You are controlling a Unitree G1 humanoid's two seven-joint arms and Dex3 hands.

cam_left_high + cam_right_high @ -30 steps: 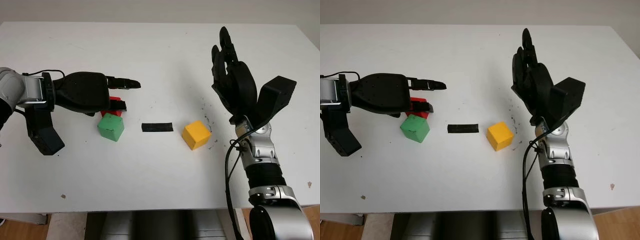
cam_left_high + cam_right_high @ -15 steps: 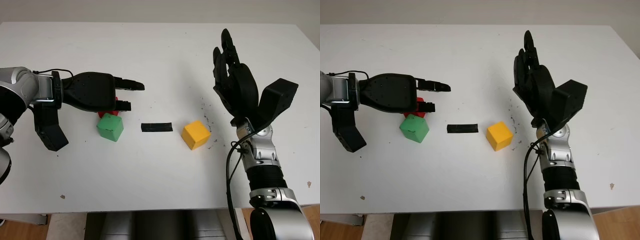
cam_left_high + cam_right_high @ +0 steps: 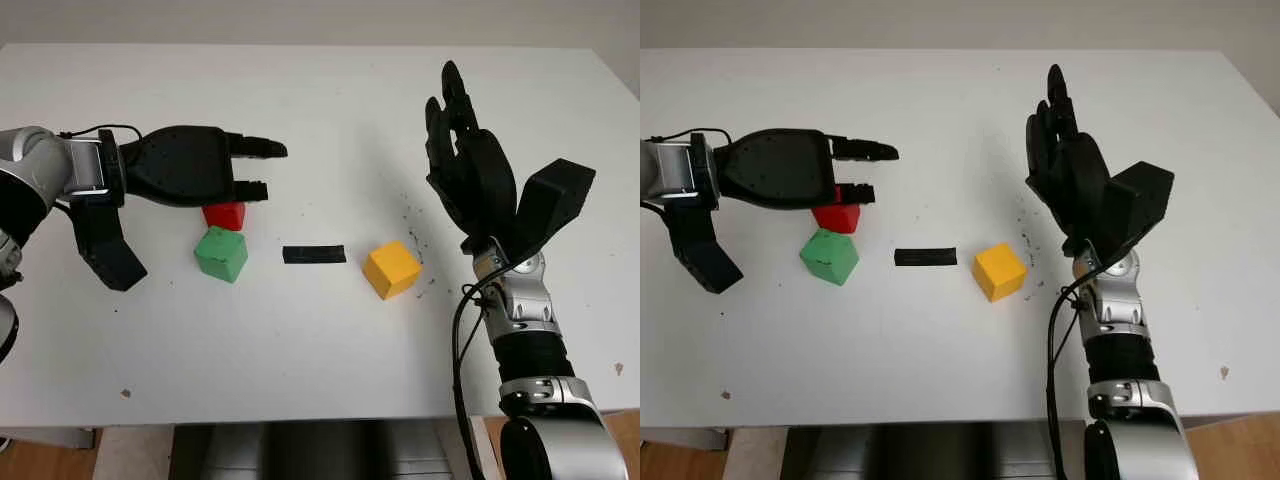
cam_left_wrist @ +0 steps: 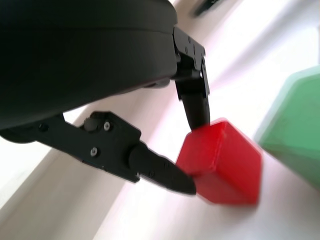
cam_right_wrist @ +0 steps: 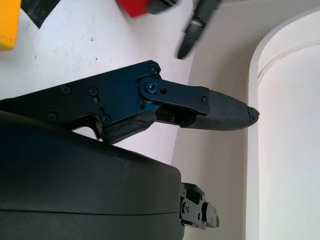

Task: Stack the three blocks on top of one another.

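red block (image 4: 220,162) below open left hand (image 3: 190,165), fingertips (image 4: 172,180) not touching it

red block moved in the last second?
No. The red block, not held by the left hand, still sits right beside the green block, farther up-table from it relative to the black tape strip.

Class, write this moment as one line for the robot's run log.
left hand: open, above red block | right hand: open, raised beyond yellow block | green block: on table | stack: not started
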